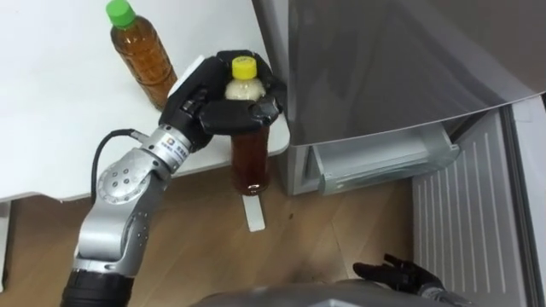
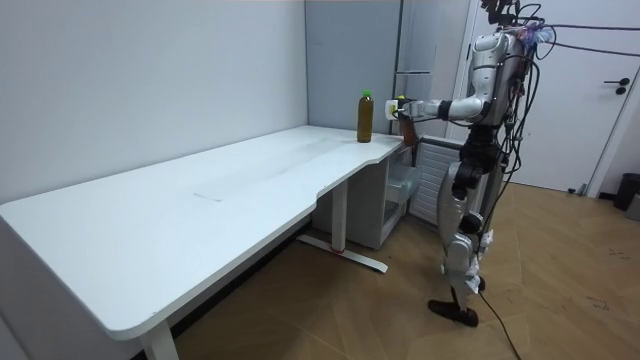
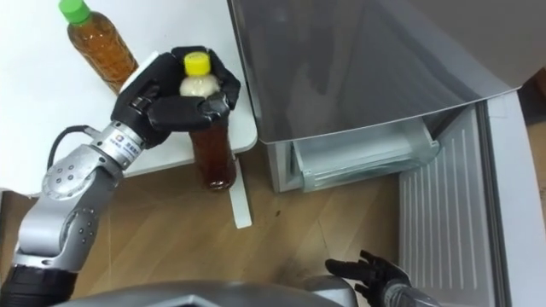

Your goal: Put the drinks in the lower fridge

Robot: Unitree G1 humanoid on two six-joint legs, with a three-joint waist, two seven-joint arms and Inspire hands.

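Left eye view: the left hand (image 1: pixel 217 107) reaches in from the lower left, its fingers curled round the neck and shoulder of the yellow-capped bottle (image 1: pixel 250 158). This bottle of brown drink hangs nearly upright just off the table (image 1: pixel 51 128) edge, over the wooden floor (image 1: pixel 341 230), close beside the fridge (image 1: pixel 384 68) corner. A green-capped bottle (image 1: pixel 141 55), also of brown drink, stands on the table just behind the hand. Below the grey upper fridge door the lower part stands open, with a clear drawer (image 1: pixel 384 162) exposed. The right hand (image 1: pixel 401 275) shows low at the bottom edge, fingers loosely spread and holding nothing. Room view: the robot stands upright at the far end of the long white table, beside the fridge, its left arm stretched level towards the table with the yellow-capped bottle in the hand; the green-capped bottle stands near that table end. Right eye view: the same grasp, the thumb and fingers wrapped about the bottle below its cap.
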